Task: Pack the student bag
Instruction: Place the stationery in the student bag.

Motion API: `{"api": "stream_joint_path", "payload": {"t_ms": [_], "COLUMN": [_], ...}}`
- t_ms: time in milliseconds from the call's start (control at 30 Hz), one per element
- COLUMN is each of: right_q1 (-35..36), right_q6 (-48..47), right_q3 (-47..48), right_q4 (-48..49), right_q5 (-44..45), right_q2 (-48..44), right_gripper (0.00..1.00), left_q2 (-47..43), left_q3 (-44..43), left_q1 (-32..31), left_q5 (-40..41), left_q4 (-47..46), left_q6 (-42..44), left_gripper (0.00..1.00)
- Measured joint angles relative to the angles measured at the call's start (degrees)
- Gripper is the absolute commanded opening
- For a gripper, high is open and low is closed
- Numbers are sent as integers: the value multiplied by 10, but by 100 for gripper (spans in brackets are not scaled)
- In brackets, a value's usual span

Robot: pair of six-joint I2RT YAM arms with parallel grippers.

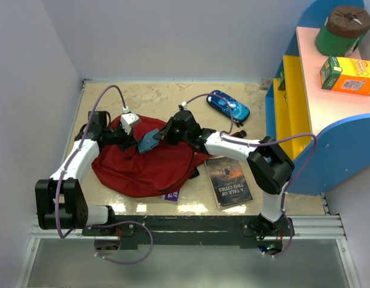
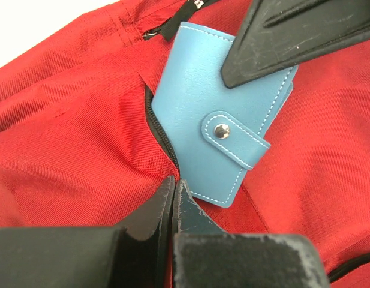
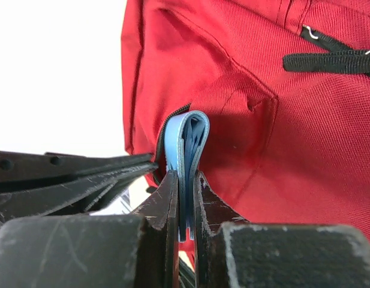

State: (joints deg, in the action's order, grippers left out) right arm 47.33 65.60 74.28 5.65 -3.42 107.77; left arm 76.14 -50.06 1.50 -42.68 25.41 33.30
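Now, we see the right claw [image 3: 186, 180] clamped narrow on a blue wallet [image 2: 202, 120], folded spine leading. The red bag [image 1: 143, 168] lies slumped on the counter [image 1: 173, 99] between both arms. Its zipper slit [image 2: 156, 123] sits straight ahead of the wallet, touching its front edge. The left claw [image 2: 174, 193] is pressed shut at the slit's lip; whether it pinches fabric, we cannot tell. We reckon the push runs forward, along the wallet's length, into the slit.
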Motion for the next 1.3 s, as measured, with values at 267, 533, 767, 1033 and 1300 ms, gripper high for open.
{"api": "stream_joint_path", "payload": {"t_ms": [267,533,767,1033,1300], "right_q1": [22,58,74,73,62], "right_q6": [52,88,131,148,160], "right_q3": [-43,-29,-33,-115,-196], "right_q4": [56,95,120,228,379], "right_q5": [70,138,181,191,174], "right_q2": [0,35,62,45,36], "right_gripper": [0,0,0,0,0], "left_q2": [15,45,50,50,49], "left_q3": [-16,-52,-52,-48,-41], "left_q1": [0,1,4,4,4], "left_q5": [-20,-56,-55,-54,-37], "left_q4": [18,52,60,55,48], "left_q6": [5,1,2,4,4], "left_gripper": [0,0,0,0,0]}}
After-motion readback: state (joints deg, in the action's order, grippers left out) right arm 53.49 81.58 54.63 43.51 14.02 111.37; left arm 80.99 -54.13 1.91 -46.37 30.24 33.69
